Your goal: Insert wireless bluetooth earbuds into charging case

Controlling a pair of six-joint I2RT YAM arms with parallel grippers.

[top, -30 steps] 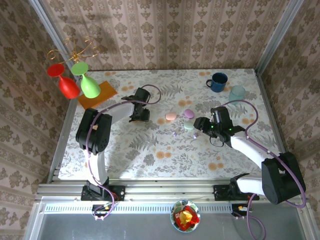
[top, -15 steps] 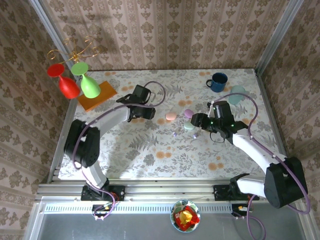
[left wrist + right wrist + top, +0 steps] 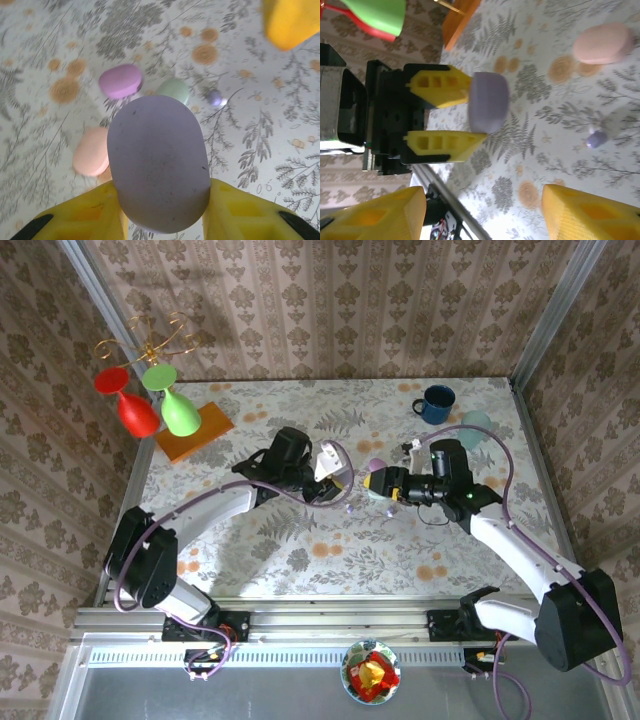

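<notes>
My left gripper [image 3: 337, 483] is shut on a lilac charging case [image 3: 159, 165], which stands between its yellow fingers [image 3: 85, 215] above the table. From the right wrist I see that case [image 3: 489, 102] side-on in the left gripper [image 3: 472, 116]. My right gripper [image 3: 384, 483] faces it from the right, open and holding nothing, its fingers [image 3: 375, 215] spread wide. On the table lie a purple case [image 3: 120, 81], a green case [image 3: 173, 91] and a pink case [image 3: 91, 151]. A tiny lilac earbud [image 3: 215, 98] lies beside the green case, and another earbud [image 3: 595, 140] lies below the pink case [image 3: 603, 42].
A blue mug [image 3: 434, 404] and a pale teal cup [image 3: 474, 425] stand at the back right. An orange pad [image 3: 194, 430] lies at the back left, under hanging red [image 3: 135, 412] and green [image 3: 180, 412] glasses. Patterned walls close the table on three sides.
My left arm has swung right, to the cases in the middle of the table. My right gripper has moved left and up to face it, and its jaws stand wider.
</notes>
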